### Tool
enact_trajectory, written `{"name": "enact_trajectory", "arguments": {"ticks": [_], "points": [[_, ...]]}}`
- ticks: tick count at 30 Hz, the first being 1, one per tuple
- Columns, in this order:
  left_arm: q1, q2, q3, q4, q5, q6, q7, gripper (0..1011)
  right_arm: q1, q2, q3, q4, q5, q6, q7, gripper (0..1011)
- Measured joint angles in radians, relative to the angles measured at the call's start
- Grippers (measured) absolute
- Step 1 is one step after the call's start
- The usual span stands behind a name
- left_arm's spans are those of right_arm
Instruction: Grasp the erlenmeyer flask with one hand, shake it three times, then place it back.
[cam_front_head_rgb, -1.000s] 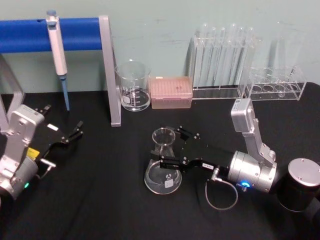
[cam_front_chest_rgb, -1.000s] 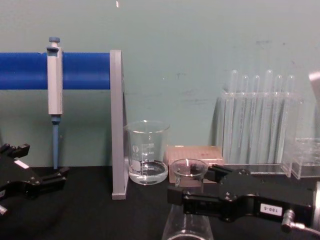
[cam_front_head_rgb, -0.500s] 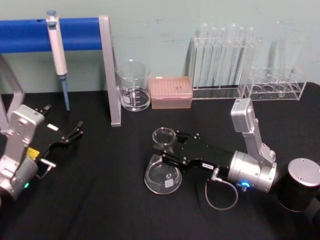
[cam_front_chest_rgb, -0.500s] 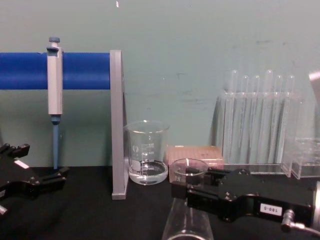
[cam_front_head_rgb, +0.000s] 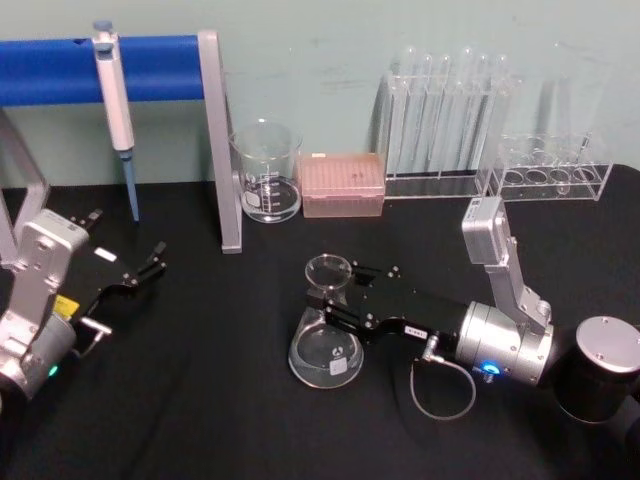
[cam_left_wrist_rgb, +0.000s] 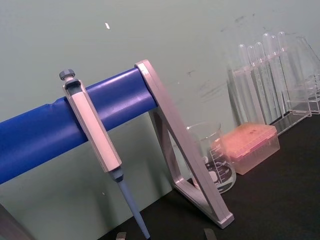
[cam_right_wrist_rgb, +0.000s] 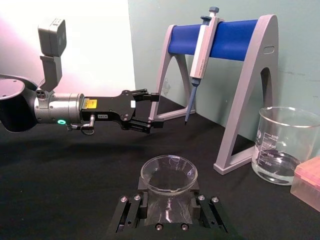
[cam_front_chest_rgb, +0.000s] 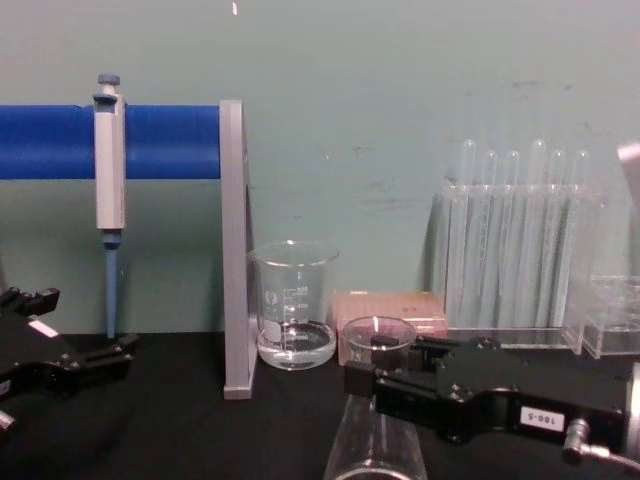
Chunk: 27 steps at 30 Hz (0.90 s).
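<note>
The clear erlenmeyer flask (cam_front_head_rgb: 324, 345) stands upright on the black table, its rim (cam_right_wrist_rgb: 169, 174) open to the top. My right gripper (cam_front_head_rgb: 338, 301) reaches in from the right and is shut on the flask's neck, one jaw on each side. In the right wrist view the fingers (cam_right_wrist_rgb: 129, 212) flank the glass just below the rim. In the chest view the right gripper (cam_front_chest_rgb: 380, 385) hides the neck, and the flask's cone (cam_front_chest_rgb: 375, 455) shows below it. My left gripper (cam_front_head_rgb: 138, 274) rests open at the far left, apart from the flask.
A beaker (cam_front_head_rgb: 266, 172) with a little water and a pink tip box (cam_front_head_rgb: 343, 184) stand behind the flask. A blue stand (cam_front_head_rgb: 110, 67) holds a pipette (cam_front_head_rgb: 116, 105) at the back left. Test tube racks (cam_front_head_rgb: 445, 120) line the back right. A black cylinder (cam_front_head_rgb: 598, 368) sits at right.
My right gripper's jaws, spread wide around the flask a second ago, have closed onto its neck. The flask stays in place. The left arm has not moved.
</note>
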<state>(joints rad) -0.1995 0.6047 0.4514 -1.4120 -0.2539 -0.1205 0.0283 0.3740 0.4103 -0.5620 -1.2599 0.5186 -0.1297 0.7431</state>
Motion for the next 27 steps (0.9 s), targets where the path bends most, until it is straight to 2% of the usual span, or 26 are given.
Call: {"name": "enact_trajectory", "arguments": {"ticks": [8,14,20,27], "points": [[0.000,0.000,0.000,0.000,0.000,0.000,0.000,1001,-0.004,0.000,0.003,-0.002,0.001,0.000,-0.006,449],[0.000,0.000,0.000,0.000,0.000,0.000,0.000,1001,-0.022,0.002,0.033,-0.028,0.009,-0.004,-0.052,449],[0.000,0.000,0.000,0.000,0.000,0.000,0.000,1001,-0.036,0.007,0.065,-0.088,0.004,0.008,-0.118,449],[0.000,0.000,0.000,0.000,0.000,0.000,0.000,1001,-0.063,0.008,0.105,-0.182,-0.027,0.042,-0.227,449]]}}
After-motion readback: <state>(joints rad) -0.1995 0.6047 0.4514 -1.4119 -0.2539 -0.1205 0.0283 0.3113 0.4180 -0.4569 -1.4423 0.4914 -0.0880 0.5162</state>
